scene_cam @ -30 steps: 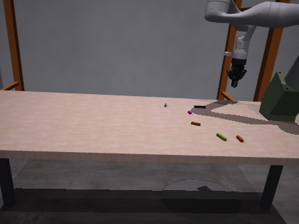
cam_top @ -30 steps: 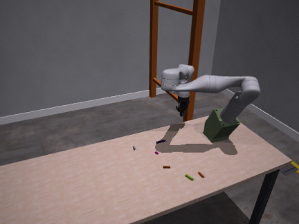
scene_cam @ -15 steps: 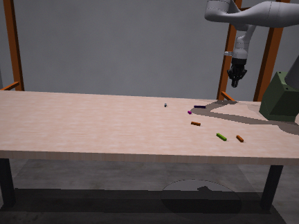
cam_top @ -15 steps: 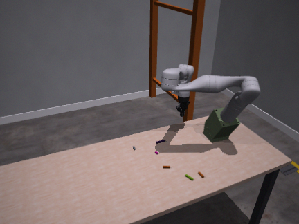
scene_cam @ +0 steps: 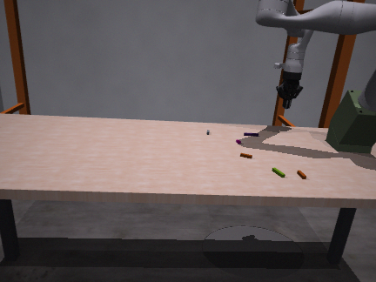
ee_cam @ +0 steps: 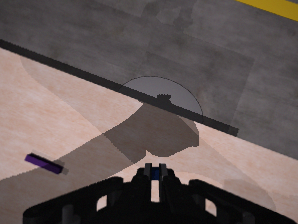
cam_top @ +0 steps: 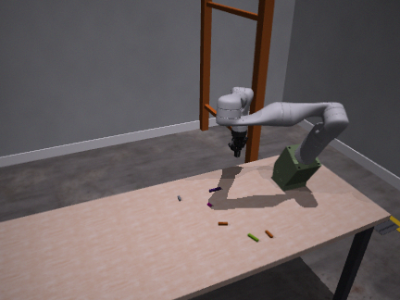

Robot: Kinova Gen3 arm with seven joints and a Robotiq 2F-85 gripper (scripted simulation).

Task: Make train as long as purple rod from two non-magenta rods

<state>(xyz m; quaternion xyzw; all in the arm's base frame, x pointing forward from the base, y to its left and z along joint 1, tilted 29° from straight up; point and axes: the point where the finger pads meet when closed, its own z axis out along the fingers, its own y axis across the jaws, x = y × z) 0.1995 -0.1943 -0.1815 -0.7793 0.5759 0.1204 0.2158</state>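
Overhead, the claw (cam_top: 237, 149) hangs well above the far edge of the desk (cam_top: 93, 250), pointing down, carried on the white arm (cam_top: 282, 114) that reaches out from the green base (cam_top: 293, 168). In the wrist view the black fingers stand narrow, pinched on a small blue rod (ee_cam: 155, 173) that shows only as a sliver of blue between them. The exterior view puts the claw (scene_cam: 288, 93) high over the desk's back right part, apart from every rod lying there.

On the desk: the purple rod (cam_top: 215, 189) lies flat inside the arm's shadow, near the far edge, below and a little to the camera's left of the claw. The wrist view catches it too, at lower left (ee_cam: 42, 162), half in shadow. A short magenta rod (cam_top: 209, 204) sits just nearer the camera than the purple one, apart from it. A grey rod (cam_top: 179, 198) lies alone to the camera's left of both. One orange rod (cam_top: 222, 223) lies nearer the front, well apart from the magenta. Further toward the front right, a lime rod (cam_top: 253, 237) and a second orange rod (cam_top: 268, 234) lie near each other, not touching and not in line.

No two rods lie end to end.

An orange frame (cam_top: 259, 69) stands behind the desk.
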